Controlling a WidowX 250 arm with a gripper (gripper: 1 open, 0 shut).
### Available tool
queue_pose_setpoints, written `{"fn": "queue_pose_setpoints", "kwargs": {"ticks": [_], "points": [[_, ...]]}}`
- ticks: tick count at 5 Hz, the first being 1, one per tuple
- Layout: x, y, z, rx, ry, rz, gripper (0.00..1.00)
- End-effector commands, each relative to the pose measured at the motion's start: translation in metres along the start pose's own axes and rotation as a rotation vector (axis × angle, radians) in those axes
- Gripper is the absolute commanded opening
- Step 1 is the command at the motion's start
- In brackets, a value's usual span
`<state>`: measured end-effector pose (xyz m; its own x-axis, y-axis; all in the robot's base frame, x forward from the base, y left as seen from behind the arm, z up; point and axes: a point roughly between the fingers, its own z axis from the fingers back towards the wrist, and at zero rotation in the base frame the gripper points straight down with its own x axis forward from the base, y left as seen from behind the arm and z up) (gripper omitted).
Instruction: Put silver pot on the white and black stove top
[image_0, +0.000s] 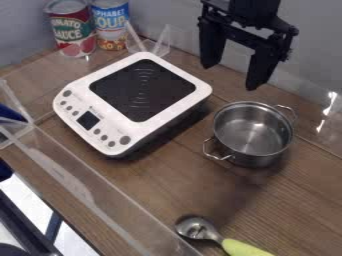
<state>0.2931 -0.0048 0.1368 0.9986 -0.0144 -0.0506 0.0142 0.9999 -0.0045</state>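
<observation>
fingers (238, 72): spread apart, nothing gripped
silver pot (251, 135): set down on the surface, beside the stove top (144, 88)
surface (154, 185): brown wood, spoon (201, 230) laid near the pot
room: cans (91, 25) placed behind the stove top

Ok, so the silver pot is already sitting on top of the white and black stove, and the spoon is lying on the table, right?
Not quite: the silver pot isn't on the stove. The camera view shows it on the table beside the stove. The spoon is lying on the table, as you said.
</observation>
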Motion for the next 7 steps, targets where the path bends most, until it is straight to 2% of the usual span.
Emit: {"fn": "queue_pose_setpoints", "kwargs": {"ticks": [1, 2, 3, 4, 5, 6, 7], "points": [[0.005, -0.005, -0.02, 0.008, 0.004, -0.063, 1.0], [0.008, -0.011, -0.046, 0.02, 0.004, -0.134, 1.0], [0.013, -0.001, -0.062, 0.014, -0.006, -0.141, 1.0], [0.016, 0.013, -0.071, 0.01, -0.007, -0.14, 1.0], [0.02, 0.018, -0.076, 0.0, -0.008, -0.171, 1.0], [0.021, 0.022, -0.078, -0.004, -0.008, -0.206, 0.0], [0.018, 0.013, -0.071, -0.008, -0.011, -0.21, 0.0]]}}
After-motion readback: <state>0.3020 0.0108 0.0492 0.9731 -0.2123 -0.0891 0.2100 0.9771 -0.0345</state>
